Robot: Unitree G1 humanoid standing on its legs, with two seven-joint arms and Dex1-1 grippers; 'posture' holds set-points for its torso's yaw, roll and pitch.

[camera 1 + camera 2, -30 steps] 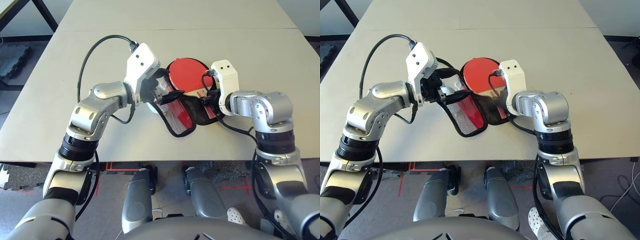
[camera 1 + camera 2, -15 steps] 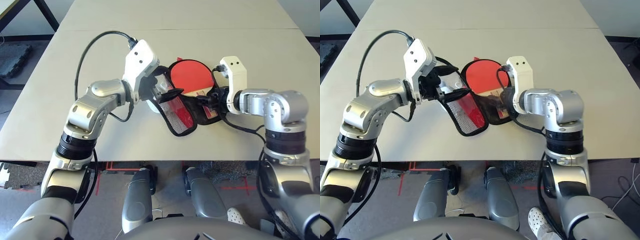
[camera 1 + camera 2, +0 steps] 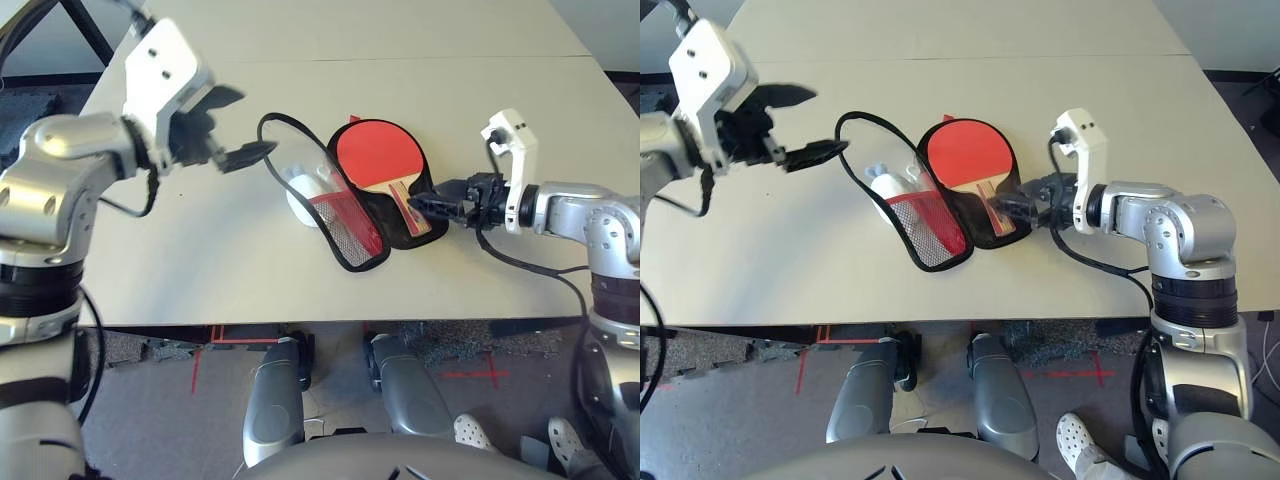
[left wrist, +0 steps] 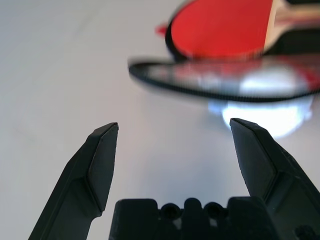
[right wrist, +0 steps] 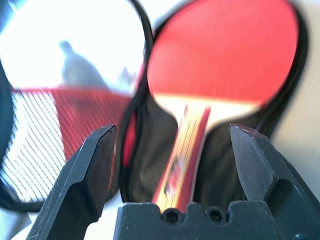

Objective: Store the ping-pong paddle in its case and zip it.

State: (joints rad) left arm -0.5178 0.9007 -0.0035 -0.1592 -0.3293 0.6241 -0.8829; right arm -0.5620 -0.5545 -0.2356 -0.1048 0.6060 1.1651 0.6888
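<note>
The ping-pong paddle (image 3: pixel 375 152) lies red face up in the black-lined half of the open case (image 3: pixel 400 228), handle (image 3: pixel 409 200) pointing toward my right arm. The case's other flap (image 3: pixel 345 222), red with a mesh panel, stands tilted beside it on the left. My right gripper (image 3: pixel 428 200) is open at the handle's end; in the right wrist view the handle (image 5: pixel 181 160) runs between the spread fingers (image 5: pixel 95 160) without being clamped. My left gripper (image 3: pixel 250 122) hangs open above the table, left of the flap's black rim (image 4: pixel 215 87), holding nothing.
A white bottle-like object (image 3: pixel 301 203) rests on the table under the raised flap. The beige table (image 3: pixel 200 240) has bare room to the left, to the right and behind the case. Its front edge runs just below both arms.
My left gripper let go of the case flap and swung up and away to the left. My right gripper opened off the paddle handle and drew back right. The paddle now rests in the case.
</note>
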